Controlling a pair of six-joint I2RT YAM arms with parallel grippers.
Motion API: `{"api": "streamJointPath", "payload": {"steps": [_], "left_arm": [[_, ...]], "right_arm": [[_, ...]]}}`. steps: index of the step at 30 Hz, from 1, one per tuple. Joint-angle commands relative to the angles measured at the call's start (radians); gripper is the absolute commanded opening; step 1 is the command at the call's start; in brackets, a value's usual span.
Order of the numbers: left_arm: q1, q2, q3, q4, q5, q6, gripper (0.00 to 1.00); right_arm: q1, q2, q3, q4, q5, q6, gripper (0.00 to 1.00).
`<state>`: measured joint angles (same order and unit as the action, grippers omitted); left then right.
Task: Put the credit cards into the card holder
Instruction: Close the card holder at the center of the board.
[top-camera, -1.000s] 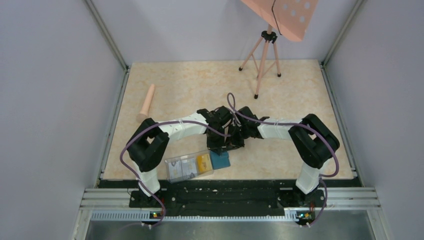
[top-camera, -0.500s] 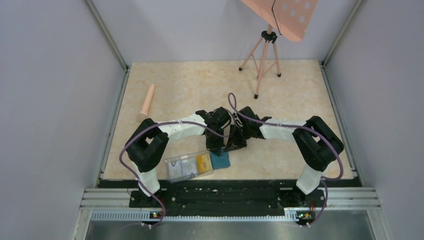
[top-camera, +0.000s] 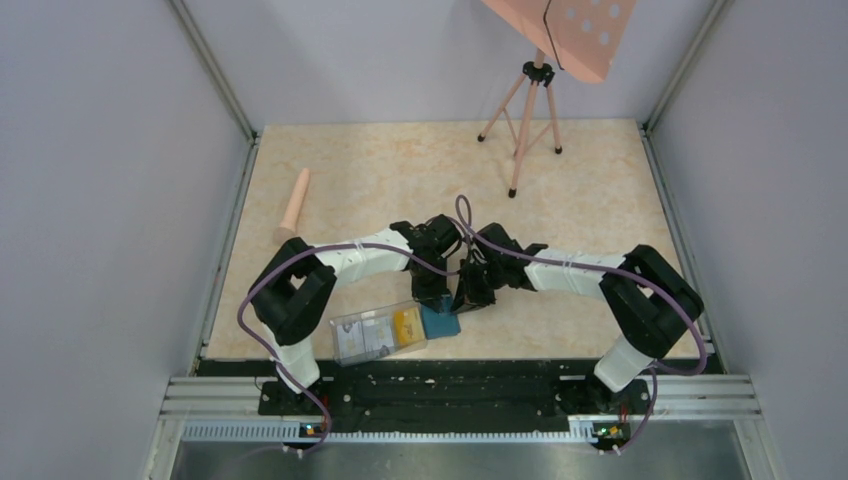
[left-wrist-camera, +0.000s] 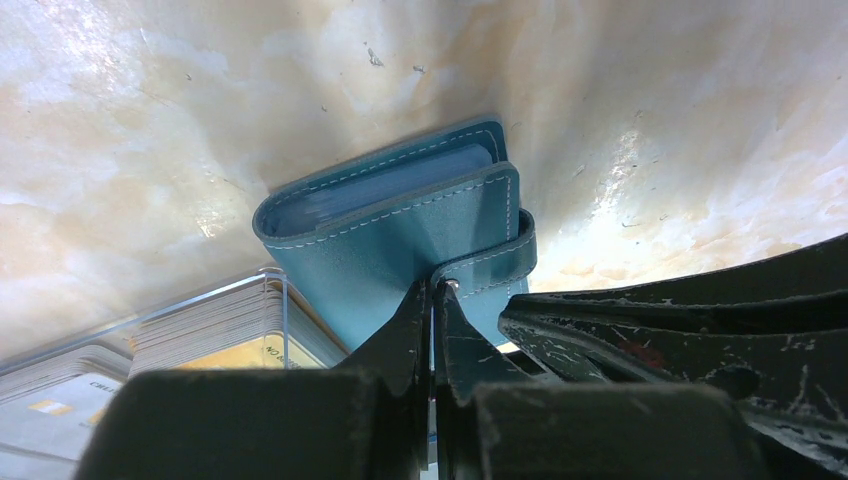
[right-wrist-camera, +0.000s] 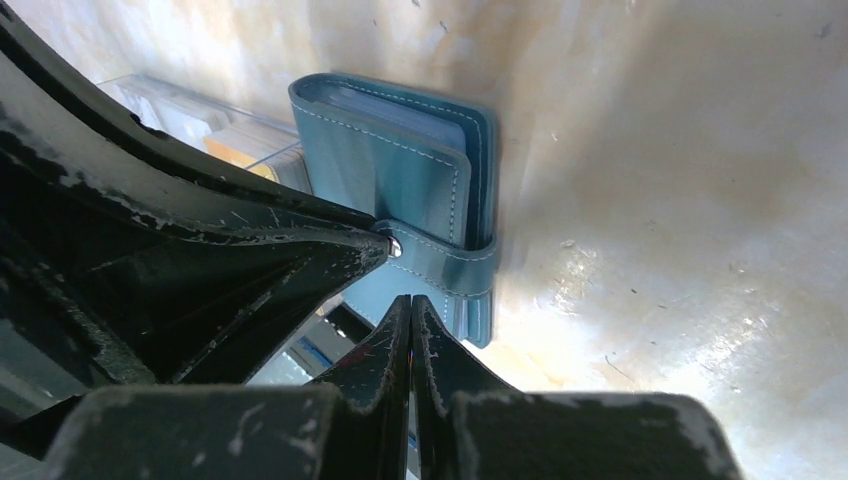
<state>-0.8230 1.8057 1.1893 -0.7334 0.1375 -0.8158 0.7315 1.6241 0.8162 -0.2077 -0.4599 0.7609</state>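
Card holder (left-wrist-camera: 400, 215) lies snapped shut on the worktop (left-wrist-camera: 150, 120) at three o'clock of the clear box (top-camera: 338, 340) of credit cards (left-wrist-camera: 210, 325), and your left end effector (left-wrist-camera: 432, 288) and right end effector (right-wrist-camera: 411, 300), both clenched, nose its snap tab (left-wrist-camera: 500, 262), likely to unsnap it.

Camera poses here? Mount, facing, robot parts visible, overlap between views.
Top external: above, behind the bases, looking down at the table; left arm, right arm whole.
Left wrist: on that wrist, looking past the shut left gripper at the card holder; right gripper at right.
Right wrist: same from the right wrist, past the shut right gripper; left gripper at left.
Shared: all three show the card holder and the card box.
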Motion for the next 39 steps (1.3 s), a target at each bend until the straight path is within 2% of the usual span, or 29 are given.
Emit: {"api": "streamJointPath", "payload": {"steps": [1,12,24,27,30,39], "left_arm": [[-0.02,0.026,-0.038,-0.024,-0.033,0.01,0.0],[-0.055,0.06,-0.044,-0.023,-0.059,-0.004,0.0],[-0.145,0.141,-0.064,0.009,-0.102,-0.077,0.0],[-0.185,0.182,-0.049,-0.013,-0.127,-0.106,0.0],[-0.201,0.191,-0.038,-0.024,-0.127,-0.114,0.0],[-0.198,0.103,0.017,-0.089,-0.222,-0.1,0.0]], "right_arm": [[0.018,0.01,0.011,0.061,0.01,0.019,0.0],[0.044,0.079,0.038,0.042,0.049,0.03,0.0],[0.104,0.128,0.066,-0.15,0.231,0.086,0.0],[0.106,0.114,0.063,-0.194,0.279,0.089,0.0],[0.107,0.09,0.056,-0.155,0.254,0.065,0.0],[0.104,-0.13,0.033,-0.042,0.257,0.071,0.0]]}}
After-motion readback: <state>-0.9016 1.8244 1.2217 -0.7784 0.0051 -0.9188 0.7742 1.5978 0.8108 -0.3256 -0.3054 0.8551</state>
